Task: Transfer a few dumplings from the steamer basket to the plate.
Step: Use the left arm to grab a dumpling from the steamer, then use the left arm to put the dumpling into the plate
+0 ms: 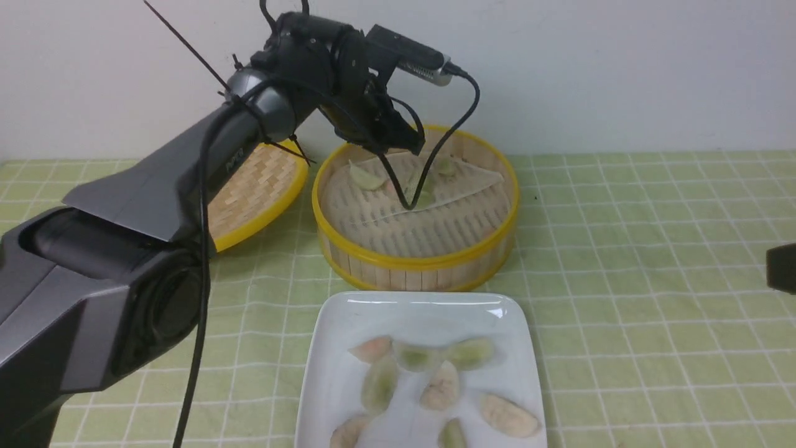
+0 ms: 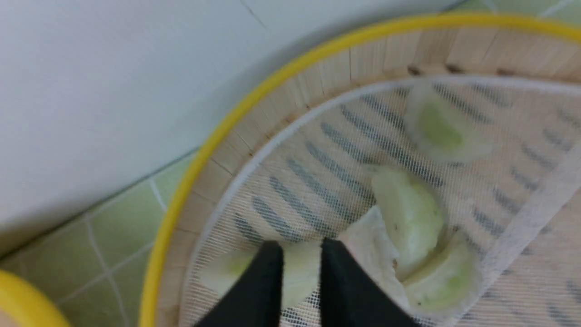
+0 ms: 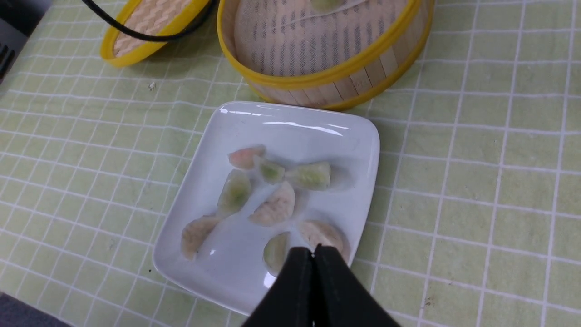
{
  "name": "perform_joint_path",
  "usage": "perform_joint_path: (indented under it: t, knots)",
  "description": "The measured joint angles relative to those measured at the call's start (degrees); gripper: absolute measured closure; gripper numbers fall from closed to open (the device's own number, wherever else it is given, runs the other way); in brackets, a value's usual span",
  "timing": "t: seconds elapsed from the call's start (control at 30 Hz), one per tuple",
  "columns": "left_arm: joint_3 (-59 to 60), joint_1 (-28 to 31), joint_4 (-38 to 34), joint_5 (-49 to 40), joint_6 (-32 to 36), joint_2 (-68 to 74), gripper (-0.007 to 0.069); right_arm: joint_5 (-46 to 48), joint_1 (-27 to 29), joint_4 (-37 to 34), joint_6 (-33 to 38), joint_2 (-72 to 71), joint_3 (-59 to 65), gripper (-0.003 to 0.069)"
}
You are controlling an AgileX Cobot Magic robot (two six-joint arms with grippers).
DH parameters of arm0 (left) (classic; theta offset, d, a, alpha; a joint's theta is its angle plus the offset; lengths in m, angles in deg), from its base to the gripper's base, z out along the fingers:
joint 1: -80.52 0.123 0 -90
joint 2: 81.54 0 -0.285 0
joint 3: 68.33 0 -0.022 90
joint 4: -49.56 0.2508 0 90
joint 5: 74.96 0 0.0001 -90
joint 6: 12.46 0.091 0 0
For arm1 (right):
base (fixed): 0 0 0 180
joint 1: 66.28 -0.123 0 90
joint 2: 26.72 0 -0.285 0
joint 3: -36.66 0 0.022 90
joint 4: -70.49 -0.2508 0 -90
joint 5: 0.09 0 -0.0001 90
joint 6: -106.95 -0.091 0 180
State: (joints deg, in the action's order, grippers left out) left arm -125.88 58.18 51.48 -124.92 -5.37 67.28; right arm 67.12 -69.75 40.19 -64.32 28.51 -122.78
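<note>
The steamer basket (image 1: 415, 258) stands at the back centre, with a few pale green dumplings (image 1: 367, 177) on its liner. My left gripper (image 1: 403, 147) hangs over the basket's far side. In the left wrist view its jaws (image 2: 302, 247) stand slightly apart, and a pale green dumpling (image 2: 297, 268) shows on the liner between and behind the fingertips. Other dumplings (image 2: 408, 213) lie beside it. The white plate (image 1: 348, 323) in front of the basket holds several dumplings (image 1: 441, 391). My right gripper (image 3: 313, 250) is shut and empty high up, off to the right of the plate.
The shallow woven lid (image 1: 261, 186) leans at the basket's left. A white wall stands close behind the basket. A black cable (image 1: 429, 168) hangs from the left wrist into the basket. A dark part of the right arm (image 1: 782, 267) shows at the right edge. A green checked cloth (image 1: 653, 249) covers the table.
</note>
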Motion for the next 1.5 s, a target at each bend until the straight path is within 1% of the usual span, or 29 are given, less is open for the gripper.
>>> perform_joint_path:
  t: [0.07,0.1,0.13,0.23,0.3,0.4,0.53,0.67,0.73,0.77,0.8,0.83,0.97,1.07,1.37,1.43,1.5]
  knots:
    - [0.0,0.0,0.7,-0.1,0.3,2.3,0.0312,0.0,0.0,-0.3,0.1,0.0,0.0,0.0675]
    - [0.0,0.0,1.5,-0.2,0.2,3.0,0.0265,0.0,0.0,-0.5,0.1,0.0,0.0,0.0675]
    - [0.0,0.0,2.1,-0.2,0.2,3.5,0.0221,0.0,0.0,-0.7,0.1,0.0,0.0,0.0675]
    - [0.0,0.0,4.7,0.2,0.0,4.1,0.0129,0.0,0.0,-1.4,0.1,0.0,0.0,0.0675]
    - [0.0,0.0,5.4,1.0,-0.1,4.3,0.0097,0.0,0.0,-1.7,0.1,0.0,0.0,0.0675]
    - [0.0,0.0,5.6,1.6,-0.4,4.4,0.0085,0.0,0.0,-1.6,0.1,0.0,0.0,0.0675]
    - [-0.1,0.0,5.6,1.9,-0.4,4.9,0.0098,0.0,0.0,-1.7,0.1,0.0,0.0,0.0675]
    - [-0.4,0.1,5.8,2.1,-0.9,5.9,0.0183,0.0,0.0,-1.8,0.1,0.0,0.0,0.0675]
    - [-0.5,0.2,5.8,0.6,-1.0,6.6,0.0278,0.0,0.0,-2.2,0.1,0.0,0.0,0.0675]
    - [-0.6,0.2,5.4,0.4,-1.2,6.7,0.0362,0.0,0.0,-2.5,0.1,0.0,0.0,0.0675]
    - [-0.7,0.2,5.4,-0.3,-1.2,6.6,0.0400,0.0,0.0,-2.8,0.1,0.0,0.0,0.0675]
    - [-0.7,0.1,5.4,-0.7,-1.2,6.5,0.0414,0.0,0.0,-2.9,0.1,0.0,0.0,0.0675]
    - [-0.7,0.2,3.5,-4.4,-1.1,5.2,0.0412,0.0,0.0,-3.3,0.1,0.0,0.0,0.0675]
    - [-0.3,0.2,1.3,-7.2,-0.9,3.5,0.0426,0.0,0.0,-3.4,0.1,0.0,0.0,0.0675]
    - [-0.1,0.1,-6.5,-11.3,-0.2,-4.7,0.0428,0.0,0.0,-3.4,0.1,0.0,-0.1,0.0675]
    - [-0.1,0.1,-7.2,-12.1,-0.2,-5.2,0.0428,0.0,0.0,-3.4,0.1,0.0,-0.1,0.0675]
    - [-0.1,0.1,-9.2,-15.6,0.4,-6.0,0.0428,0.0,0.0,-3.8,0.1,0.0,-0.1,0.0675]
